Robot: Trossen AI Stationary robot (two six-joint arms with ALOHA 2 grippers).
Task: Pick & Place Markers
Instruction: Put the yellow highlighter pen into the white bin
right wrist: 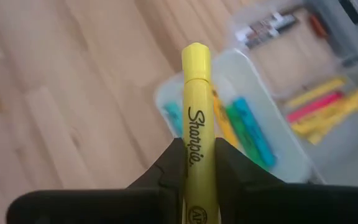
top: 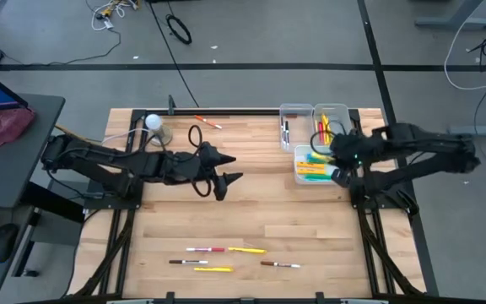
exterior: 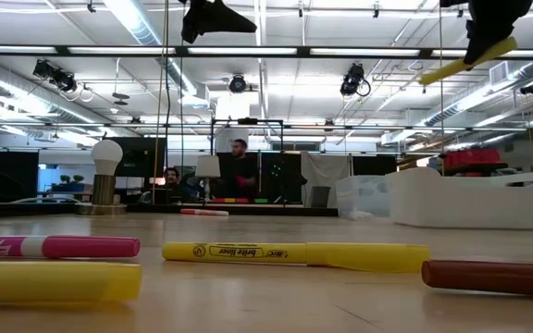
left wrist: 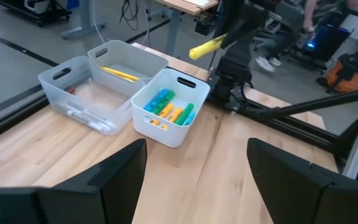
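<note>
In the high view, the right hand (top: 342,162) is seen over the highlighter bin (top: 298,175), the clear bin nearest the table's middle of the three grouped at the far right; the yellow highlighter it carries shows at its fingers. The left hand (top: 224,173) is held above the bare table (top: 251,211) well to the left of that bin, nothing in it. Five loose markers (top: 226,250) lie in a cluster near the front edge, well apart from the bin and nearer the left hand than the right.

In the low view, the yellow highlighter (exterior: 467,59) is seen high above the table, clamped in the right hand (exterior: 489,37) and tilted, one end lower toward the room. The white bin (exterior: 470,199) stands below and behind it. The left hand (exterior: 213,18) hangs at the top edge.

In the left wrist view, two spread fingers (left wrist: 117,177) frame the highlighter bin (left wrist: 166,127), and no object is between them. The highlighter (left wrist: 207,46) is held above and just beyond that bin.

In the right wrist view, the fingers (right wrist: 169,165) are closed narrowly on the Sharpie barrel (right wrist: 197,143), whose long axis points forward over the bin (right wrist: 166,96) of cyan, green and yellow highlighters. The release is judged to turn on that alignment: barrel roughly along the bin's length, bin directly beneath.
</note>
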